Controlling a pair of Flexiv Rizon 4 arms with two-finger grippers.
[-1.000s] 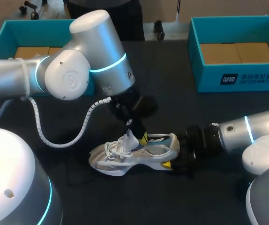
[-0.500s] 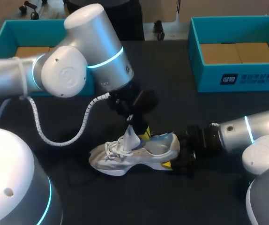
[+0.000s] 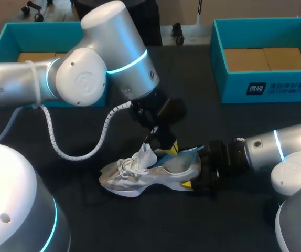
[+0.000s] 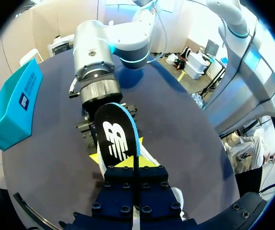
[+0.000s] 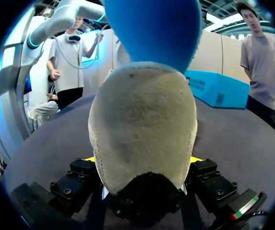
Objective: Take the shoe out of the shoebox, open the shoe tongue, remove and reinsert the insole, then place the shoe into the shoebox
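Observation:
A white and grey sneaker (image 3: 145, 176) lies on the dark table, toe to the left, its tongue (image 3: 146, 155) standing up. My right gripper (image 3: 196, 169) is shut on the heel, which fills the space between its fingers in the right wrist view (image 5: 142, 139). My left gripper (image 3: 169, 147) hovers over the shoe's opening, shut on the insole (image 3: 186, 150). In the left wrist view the insole (image 4: 116, 139) sticks out ahead of the fingers, black on top with a blue edge. Its blue underside (image 5: 152, 28) rises above the heel in the right wrist view.
A teal shoebox (image 3: 229, 79) stands open at the back right. A second teal box (image 3: 9, 37) sits at the back left, partly behind my left arm. A white cable (image 3: 77, 152) from the left arm loops down near the shoe's toe.
My left gripper has moved right and slightly up, drawing the insole's heel end out over the shoe's collar. The right gripper and the shoe have stayed put.

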